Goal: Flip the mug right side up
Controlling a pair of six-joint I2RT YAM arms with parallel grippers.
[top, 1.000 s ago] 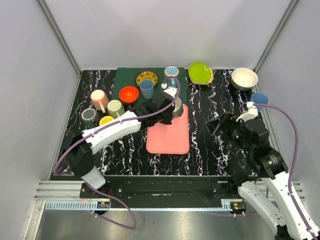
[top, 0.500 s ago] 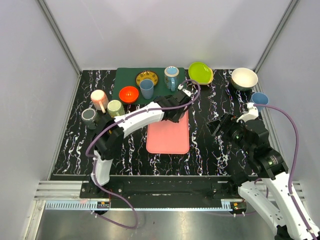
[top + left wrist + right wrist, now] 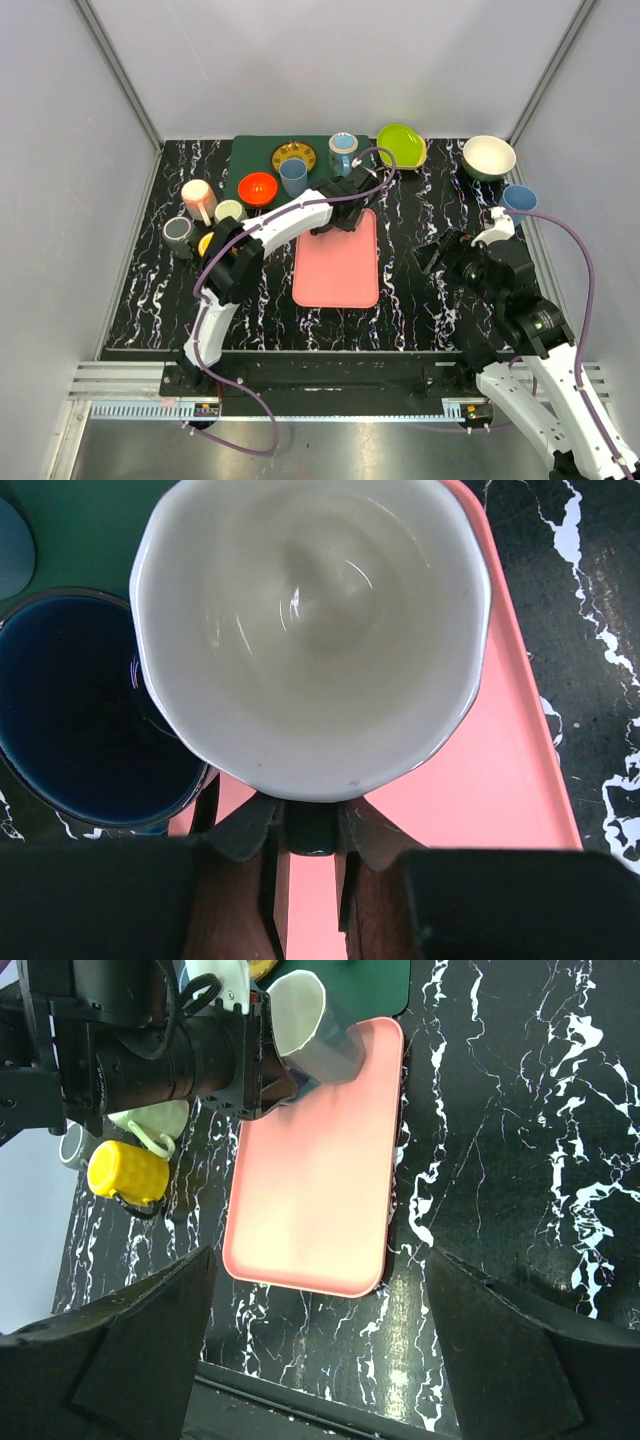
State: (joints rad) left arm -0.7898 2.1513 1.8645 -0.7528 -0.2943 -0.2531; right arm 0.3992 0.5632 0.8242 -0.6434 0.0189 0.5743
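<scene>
You have a black marble table with a pink tray lying near its middle. Your left gripper is clenched on the grey mug, holding it tilted at the tray's far edge, white mouth toward the wrist camera, just beside a dark blue cup. Your right gripper hangs toward the table's right edge, fingers spread wide, grasping nothing.

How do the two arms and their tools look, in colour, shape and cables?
The left arm and right arm have white links and bulky black joints; a purple cable loops along each. The left tool and right tool are black with broad fingers.
</scene>
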